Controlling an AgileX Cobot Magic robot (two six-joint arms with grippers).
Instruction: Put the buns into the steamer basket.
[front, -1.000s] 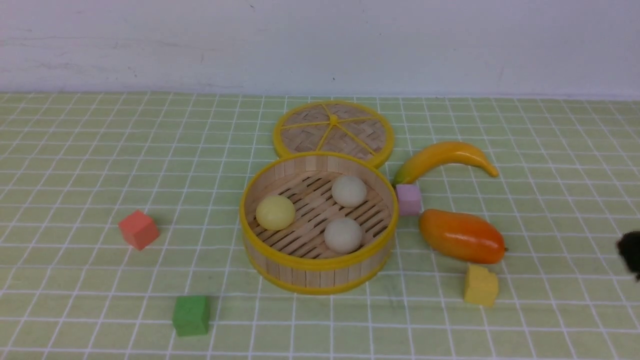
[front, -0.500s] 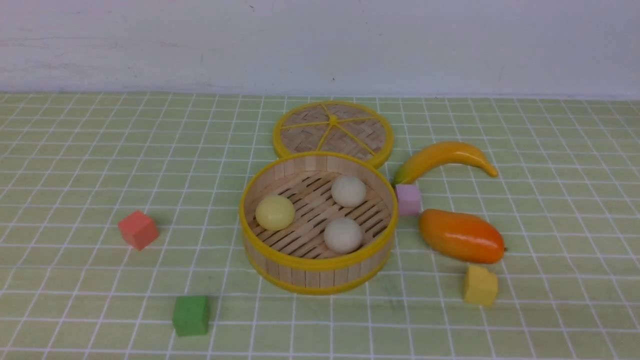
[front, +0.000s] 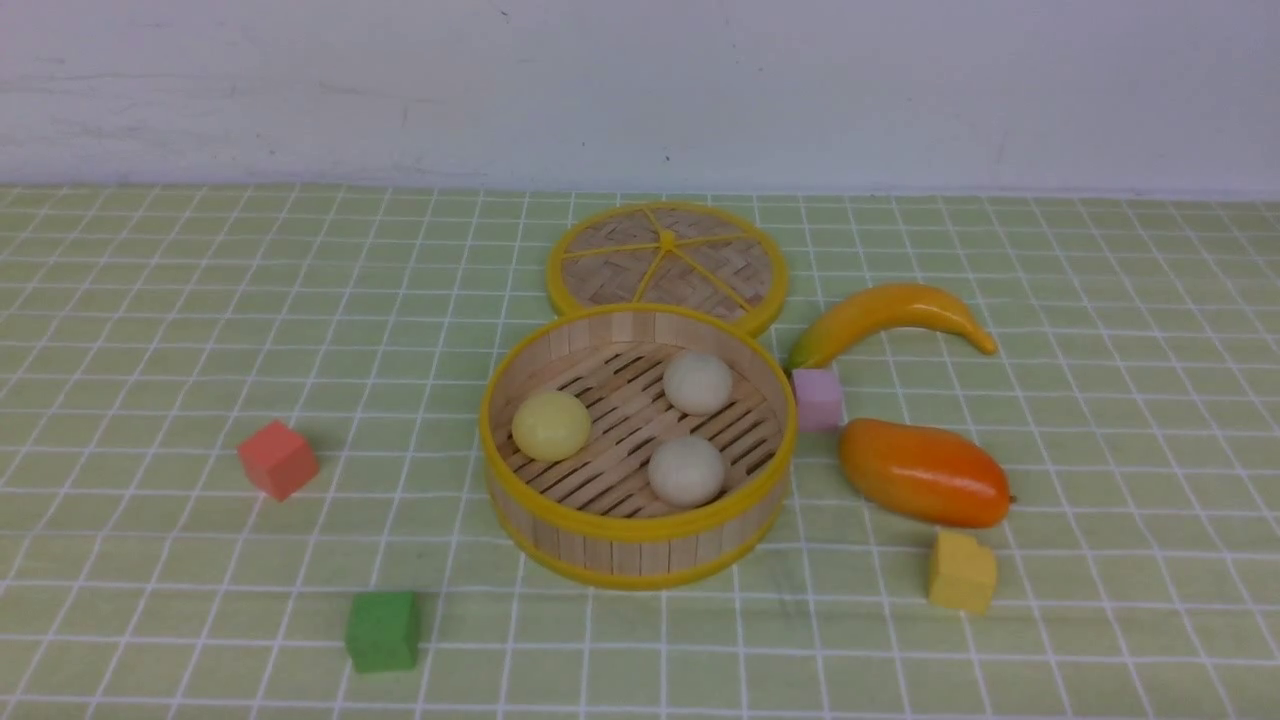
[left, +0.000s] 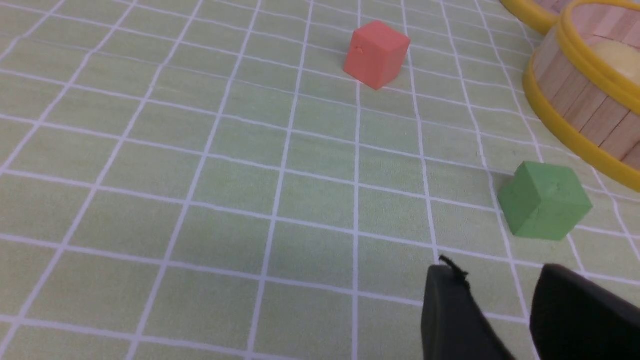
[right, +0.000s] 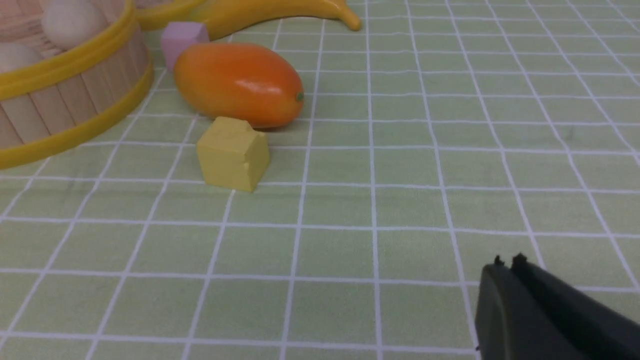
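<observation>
The steamer basket stands in the middle of the table. Inside it lie a pale yellow bun and two off-white buns. Neither gripper shows in the front view. In the left wrist view my left gripper is open and empty above the cloth near the green cube, with the basket wall and yellow bun at the picture's edge. In the right wrist view my right gripper is shut and empty, well away from the basket.
The woven lid lies behind the basket. A banana, pink cube, mango and yellow cube lie to its right. A red cube and green cube lie to its left.
A dark part of my right arm at the front view's right edge one second ago has left the view. The buns and basket have not moved.
</observation>
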